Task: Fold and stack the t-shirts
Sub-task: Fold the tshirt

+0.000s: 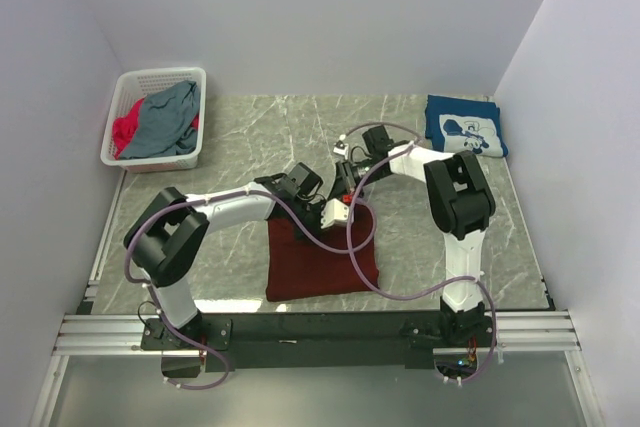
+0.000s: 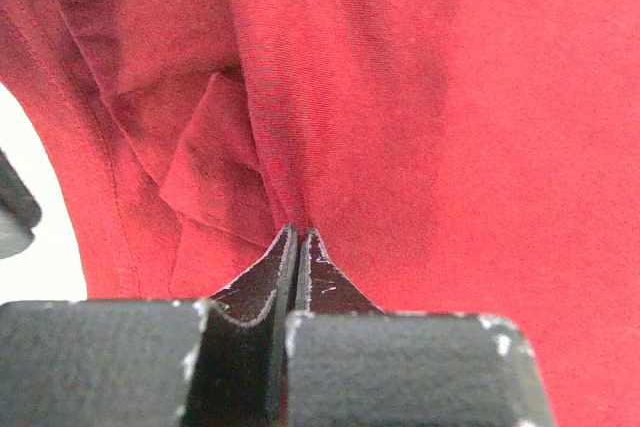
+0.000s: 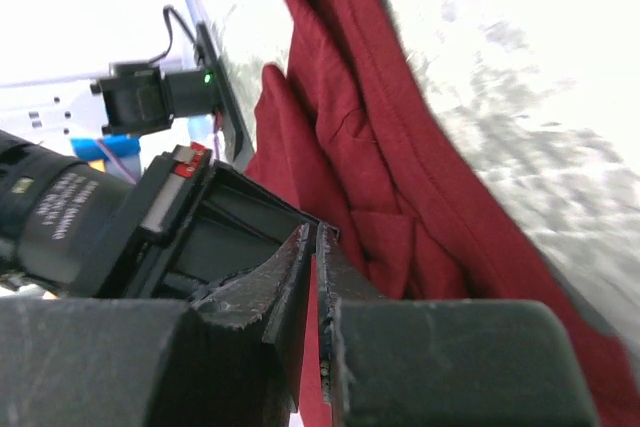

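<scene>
The maroon t-shirt (image 1: 320, 259) lies partly folded on the marble table (image 1: 250, 137), in front of the arms' bases. Both grippers meet at its far edge. My left gripper (image 1: 345, 207) is shut, and its tips (image 2: 300, 232) pinch a raised fold of the red cloth (image 2: 400, 97). My right gripper (image 1: 348, 180) is shut on the same shirt; a strip of cloth shows between its fingers (image 3: 316, 239). The shirt's bunched edge (image 3: 350, 117) runs away over the table. A folded navy t-shirt with a white print (image 1: 465, 127) lies at the back right.
A white lattice basket (image 1: 150, 82) at the back left holds a grey-blue shirt (image 1: 165, 122) and a bright-pink one (image 1: 125, 132). White walls close the table in on three sides. The left wrist's body (image 3: 190, 217) sits right beside the right fingers.
</scene>
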Available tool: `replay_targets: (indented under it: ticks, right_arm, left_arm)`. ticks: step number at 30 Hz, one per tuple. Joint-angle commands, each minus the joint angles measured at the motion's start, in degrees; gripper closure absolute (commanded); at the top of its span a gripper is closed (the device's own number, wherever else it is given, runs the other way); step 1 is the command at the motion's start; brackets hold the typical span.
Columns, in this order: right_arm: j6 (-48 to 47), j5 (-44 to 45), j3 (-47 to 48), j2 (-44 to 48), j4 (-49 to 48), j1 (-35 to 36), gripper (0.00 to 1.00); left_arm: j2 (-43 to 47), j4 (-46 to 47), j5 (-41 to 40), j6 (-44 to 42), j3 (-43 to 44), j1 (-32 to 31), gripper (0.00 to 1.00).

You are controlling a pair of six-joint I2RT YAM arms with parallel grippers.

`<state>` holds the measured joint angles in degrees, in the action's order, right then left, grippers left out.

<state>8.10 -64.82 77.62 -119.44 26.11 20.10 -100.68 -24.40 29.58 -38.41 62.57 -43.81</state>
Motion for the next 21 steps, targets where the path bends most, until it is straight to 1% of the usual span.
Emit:
replay_targets:
  ticks: [1,4,10,15,21]
  right_arm:
    - [0.43,-2.50,-1.42,-2.64,-1.06,2.05,0.87]
    - [1.83,-3.82,-1.25,-6.40,-2.02,2.14,0.87]
    - [3.59,-5.06,-0.55,-10.98,-2.56,2.31,0.87]
    - [1.66,-5.58,-0.72,-12.92,-0.10,2.31,0.87]
    - [0.52,-5.58,-1.60,-13.28,0.70,2.31,0.87]
  left_arm:
    - [5.31,0.67,-0.31,-1.57,-1.39,-1.01,0.99]
    - [8.21,1.54,-2.16,-2.19,-2.79,-2.15,0.99]
    - [12.08,3.65,-5.58,-2.19,-4.12,-3.30,0.99]
    - [12.27,4.63,-8.57,-3.51,-3.33,-3.30,0.99]
    - [10.25,4.80,-9.02,-5.09,-0.61,-1.45,1.00]
